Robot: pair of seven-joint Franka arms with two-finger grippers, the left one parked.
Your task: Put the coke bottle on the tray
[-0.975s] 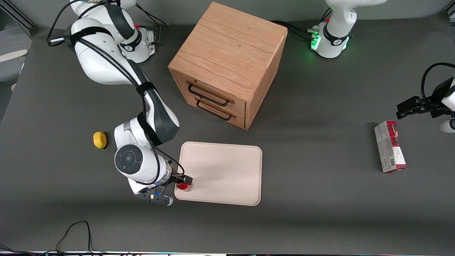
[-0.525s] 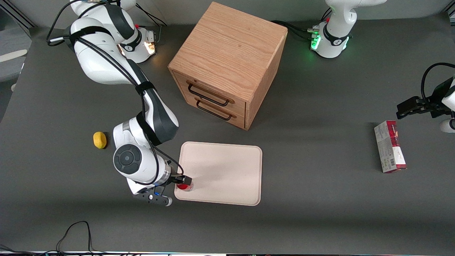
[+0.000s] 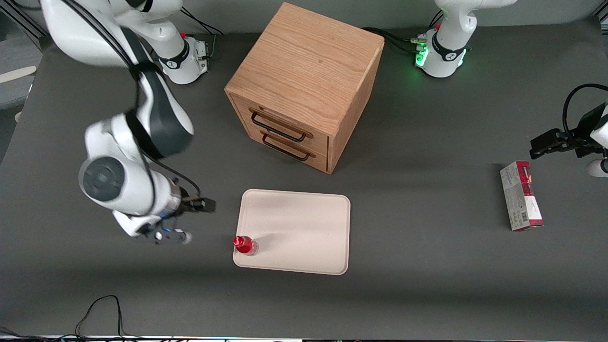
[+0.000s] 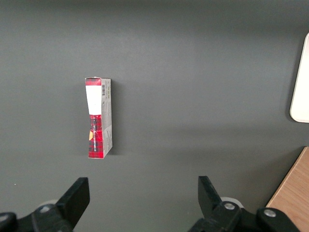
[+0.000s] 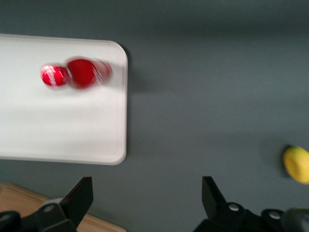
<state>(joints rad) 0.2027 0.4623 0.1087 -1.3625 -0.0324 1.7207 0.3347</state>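
Risen and withdrawn from the tray (image 3: 304,223), the claw (image 3: 203,205) now hangs released above the dark grey bench (image 3: 427,247) (matte, uncluttered). On the tray's lower left corner in the front view stands the coke bottle (image 3: 244,244); no label is legible.
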